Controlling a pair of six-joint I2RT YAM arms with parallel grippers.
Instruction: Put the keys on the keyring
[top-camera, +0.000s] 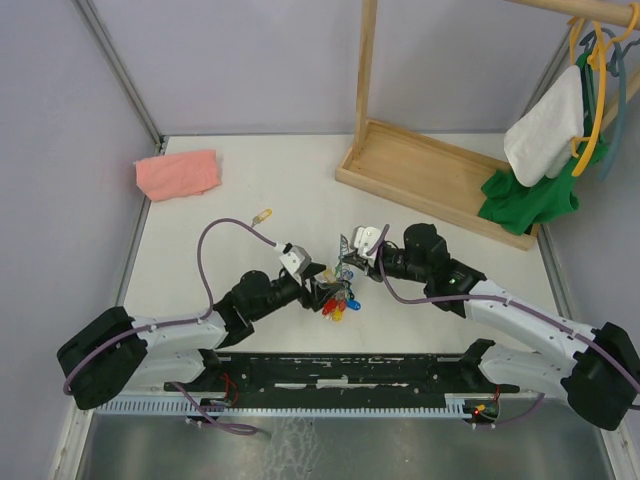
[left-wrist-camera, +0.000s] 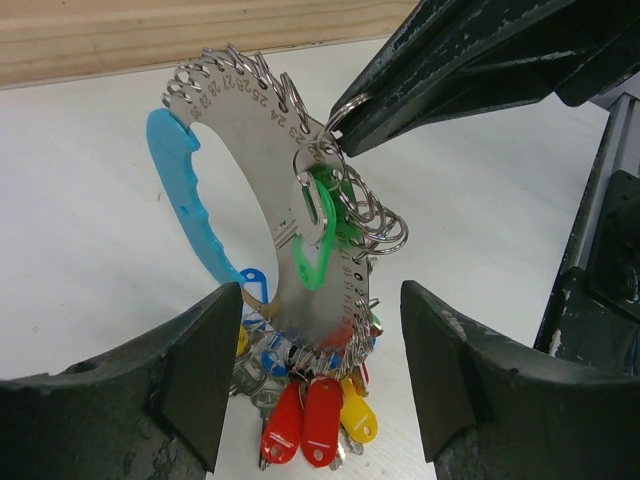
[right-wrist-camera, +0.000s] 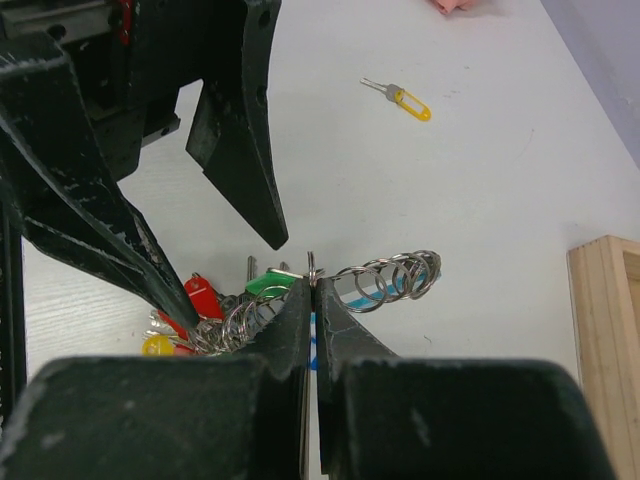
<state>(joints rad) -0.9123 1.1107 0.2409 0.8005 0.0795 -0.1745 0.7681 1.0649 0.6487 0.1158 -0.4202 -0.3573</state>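
Note:
The keyring is a grey curved metal plate (left-wrist-camera: 285, 190) edged with small rings, with a light-blue tag (left-wrist-camera: 180, 190) and a bunch of coloured-head keys (left-wrist-camera: 320, 420) below it; in the top view it is at the table's middle (top-camera: 340, 298). My right gripper (right-wrist-camera: 312, 285) is shut on a small ring at the plate's edge and holds it upright (top-camera: 347, 262). The green-head key (left-wrist-camera: 322, 235) hangs against the plate by that ring; it also shows in the right wrist view (right-wrist-camera: 270, 284). My left gripper (left-wrist-camera: 320, 305) is open, its jaws either side of the plate's lower end (top-camera: 322, 292). The tan-yellow-head key (top-camera: 262, 215) lies alone on the table (right-wrist-camera: 405, 100).
A pink cloth (top-camera: 178, 173) lies at the back left. A wooden rack base (top-camera: 430, 180) stands at the back right, with its post (top-camera: 366, 70) and white and green clothes (top-camera: 545, 150) on hangers. Purple cables loop by both arms.

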